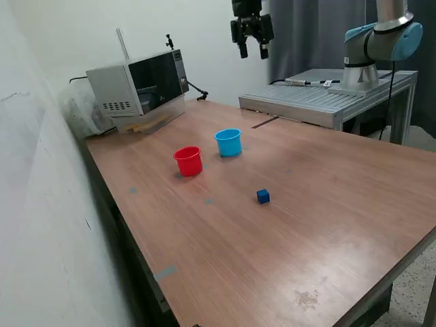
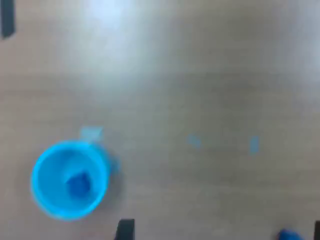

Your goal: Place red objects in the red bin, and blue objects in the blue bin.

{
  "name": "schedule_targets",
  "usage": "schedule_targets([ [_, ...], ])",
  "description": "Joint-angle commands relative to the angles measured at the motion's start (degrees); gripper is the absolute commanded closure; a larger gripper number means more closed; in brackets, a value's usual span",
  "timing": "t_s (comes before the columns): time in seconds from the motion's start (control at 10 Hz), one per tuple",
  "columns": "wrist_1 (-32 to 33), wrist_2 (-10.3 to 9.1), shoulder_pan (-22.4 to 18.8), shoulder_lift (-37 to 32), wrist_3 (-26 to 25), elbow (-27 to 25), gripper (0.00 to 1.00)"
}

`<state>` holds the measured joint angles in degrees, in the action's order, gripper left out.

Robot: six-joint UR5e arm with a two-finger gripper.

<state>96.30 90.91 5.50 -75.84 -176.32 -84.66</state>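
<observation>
Blurred wrist view: a dark blue cube (image 2: 78, 183) lies inside the round blue cup (image 2: 69, 180); the tool (image 1: 251, 50) hangs wide, empty.

The exterior view is evenly lit and sharp, with soft daylight-like brightness and a pale sheen across the table (image 1: 327, 204) toward the right of the frame; the cups cast only faint, short shadows. The wrist view is blurred throughout, edges smeared, with a white glare patch at the upper left; the blue cup (image 2: 69, 180) and the dark blue shape inside it are soft-edged.
</observation>
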Motion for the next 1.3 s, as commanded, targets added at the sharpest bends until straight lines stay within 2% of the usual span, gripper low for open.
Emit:
schedule_targets([
  [0.0, 5.08, -5.2, -3.37, -3.0, -3.74, -7.78, 0.0],
  [0.2, 15.08, -5.4, -10.65, 0.57, -9.01, -12.7, 0.0],
  [0.4, 28.25, -6.0, -13.75, 10.39, -9.39, -13.87, 0.0],
  [0.5, 29.63, -6.01, -13.76, 15.41, -9.74, -12.3, 0.0],
  [0.8, 29.12, -6.01, -14.2, 26.76, -12.99, 2.87, 0.0],
  [0.9, 28.86, -5.92, -14.46, 30.36, -12.91, 6.49, 0.0],
  [1.0, 28.77, -5.66, -16.12, 33.09, -11.77, 8.26, 0.0],
  [1.1, 28.77, -5.4, -16.92, 33.99, -7.5, 8.19, 0.0],
  [1.2, 28.77, -5.13, -17.45, 34.17, -5.63, 8.28, 0.0],
])
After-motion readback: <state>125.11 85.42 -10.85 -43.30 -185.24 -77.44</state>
